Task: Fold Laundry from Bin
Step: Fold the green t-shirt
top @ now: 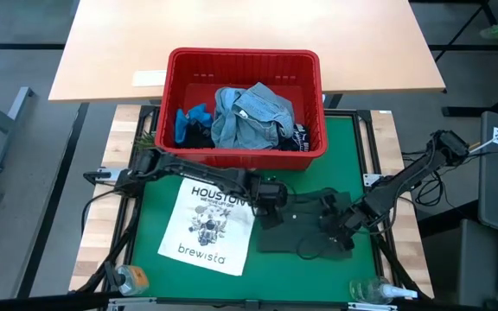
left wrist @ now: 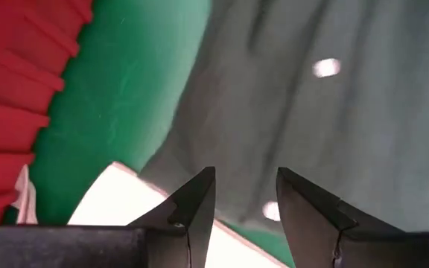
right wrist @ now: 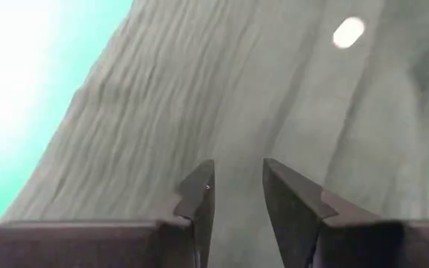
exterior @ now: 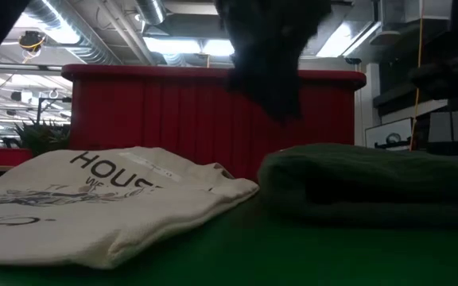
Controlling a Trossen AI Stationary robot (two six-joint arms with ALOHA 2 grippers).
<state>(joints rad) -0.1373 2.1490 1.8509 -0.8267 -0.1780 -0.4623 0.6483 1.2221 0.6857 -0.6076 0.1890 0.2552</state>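
While the red bin [top: 245, 108] of laundry [top: 253, 117] sits at upper centre of the high view, both grippers, left [top: 269, 197] and right [top: 342, 226], hover over a dark green garment [top: 305, 226] at lower centre, beside a white tote bag [top: 207, 226]. At table level the folded garment [exterior: 372, 187] lies lower right. Each wrist view shows fingers [left wrist: 192, 205] [right wrist: 199, 195] spread apart, gripping nothing.

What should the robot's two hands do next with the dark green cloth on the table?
Probably lower both onto it and pinch an edge. The left gripper and right gripper both hang open just above the dark green cloth, gripping nothing. It lies roughly folded on the green mat, so the fold looks unfinished.
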